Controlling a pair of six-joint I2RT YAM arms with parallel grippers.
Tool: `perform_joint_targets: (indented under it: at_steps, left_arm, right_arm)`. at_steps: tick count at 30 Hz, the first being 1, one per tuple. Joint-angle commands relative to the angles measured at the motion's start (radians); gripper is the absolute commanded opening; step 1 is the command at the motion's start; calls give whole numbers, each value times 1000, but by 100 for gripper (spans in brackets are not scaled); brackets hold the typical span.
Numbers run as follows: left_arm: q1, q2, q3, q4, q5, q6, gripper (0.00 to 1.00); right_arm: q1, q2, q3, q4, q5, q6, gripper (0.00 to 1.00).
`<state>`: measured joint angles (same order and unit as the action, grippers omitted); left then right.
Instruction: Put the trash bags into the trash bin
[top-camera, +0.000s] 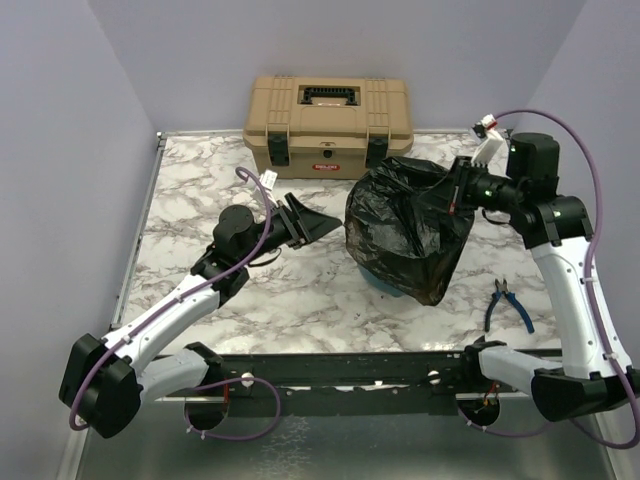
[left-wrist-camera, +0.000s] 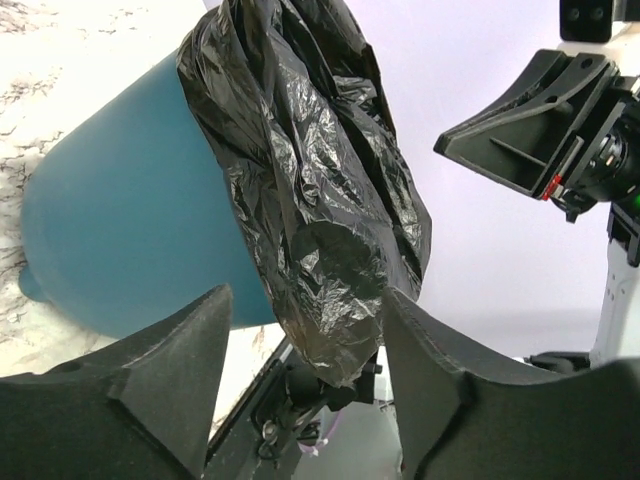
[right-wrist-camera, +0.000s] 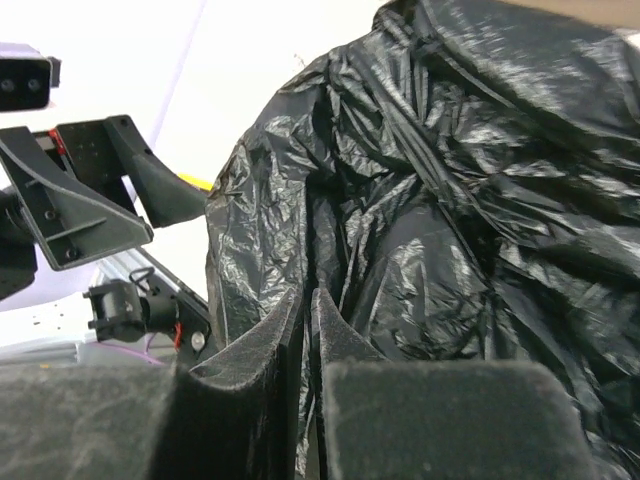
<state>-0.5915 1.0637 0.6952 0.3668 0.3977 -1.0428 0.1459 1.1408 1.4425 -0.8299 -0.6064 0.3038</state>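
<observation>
A crinkly black trash bag (top-camera: 405, 225) is draped over the teal trash bin (top-camera: 378, 286) in the middle of the table, and only the bin's lower edge shows from above. My right gripper (top-camera: 455, 190) is at the bag's upper right side. In the right wrist view it (right-wrist-camera: 306, 292) is shut on a fold of the bag's film (right-wrist-camera: 450, 200). My left gripper (top-camera: 310, 225) stands open just left of the bag. In the left wrist view the bag (left-wrist-camera: 310, 200) hangs down the tilted-looking bin (left-wrist-camera: 130, 220), its loose tip between my spread fingers (left-wrist-camera: 170, 360).
A tan toolbox (top-camera: 328, 125) with black latches stands at the back, close behind the bag. Blue-handled pliers (top-camera: 510, 305) lie on the marble tabletop (top-camera: 200, 180) at the front right. A metal rail (top-camera: 350, 368) runs along the near edge.
</observation>
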Motion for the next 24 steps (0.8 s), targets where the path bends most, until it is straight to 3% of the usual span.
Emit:
perform_joint_targets:
  at_steps: [1, 8, 11, 14, 21, 24]
  left_arm:
    - [-4, 2, 11, -7, 67, 31, 61]
    - [-15, 36, 20, -7, 119, 57, 58]
    - [-33, 63, 19, -8, 149, 74, 64]
    - [-62, 69, 5, 6, 120, 72, 72]
    - [-102, 66, -46, 117, -1, 5, 70]
    - [-109, 83, -65, 211, -46, -48, 73]
  right_arm:
    - [106, 50, 27, -81, 146, -48, 11]
    - [257, 125, 3, -84, 487, -40, 6]
    - [281, 167, -12, -77, 568, -59, 5]
    - [288, 188, -32, -55, 575, -69, 5]
    - [288, 164, -52, -18, 495, -58, 6]
    - [290, 143, -71, -6, 469, -44, 6]
